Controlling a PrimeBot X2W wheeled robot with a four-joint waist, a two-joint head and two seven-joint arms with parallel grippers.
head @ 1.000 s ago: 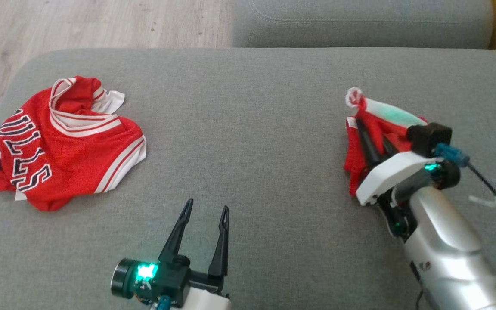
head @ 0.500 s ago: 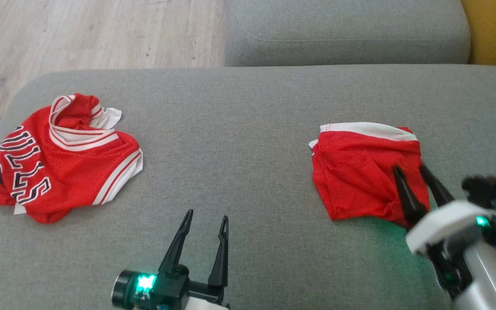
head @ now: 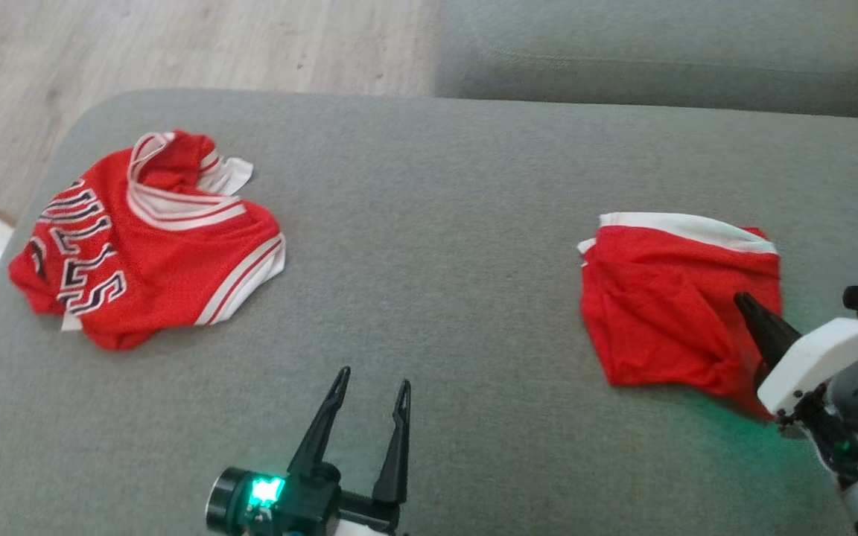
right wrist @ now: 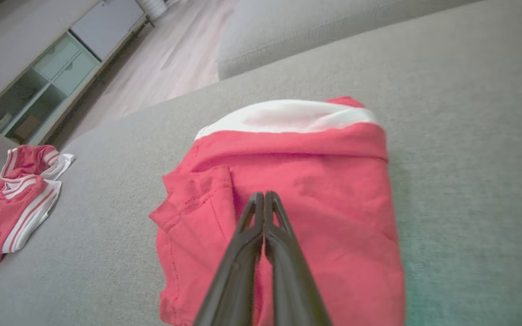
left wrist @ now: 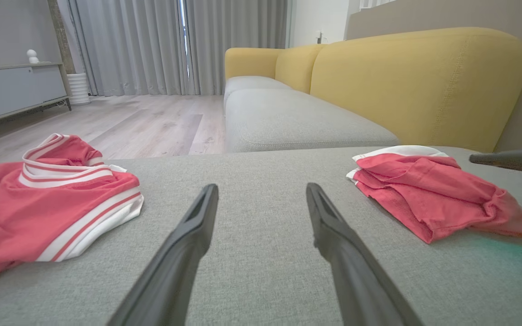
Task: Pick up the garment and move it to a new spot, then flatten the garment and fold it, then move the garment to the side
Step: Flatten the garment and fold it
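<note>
A folded red garment (head: 667, 313) with a white band along its far edge lies flat on the right of the grey cushion (head: 459, 223). The left wrist view has this garment (left wrist: 424, 185) at its right, and the right wrist view has it (right wrist: 324, 172) straight ahead. My right gripper (head: 743, 300) hovers over the garment's near right corner, shut, with nothing between its fingertips (right wrist: 263, 195). One of its fingers (left wrist: 510, 160) juts in from the right. My left gripper (head: 369, 380) stands open and empty near the front middle, pointing at bare cushion (left wrist: 261, 190).
A crumpled red jersey (head: 146, 246) with white trim and black lettering lies at the cushion's left end (left wrist: 39, 203) (right wrist: 12, 203). A second grey cushion (head: 660, 59) sits behind, wooden floor (head: 176, 45) beyond the left edge, a yellow sofa back (left wrist: 415, 81) to the right.
A second ago my right gripper held the garment bunched up. It has since laid it flat, opened, drawn back to the near right corner and shut empty. The head camera shifted.
</note>
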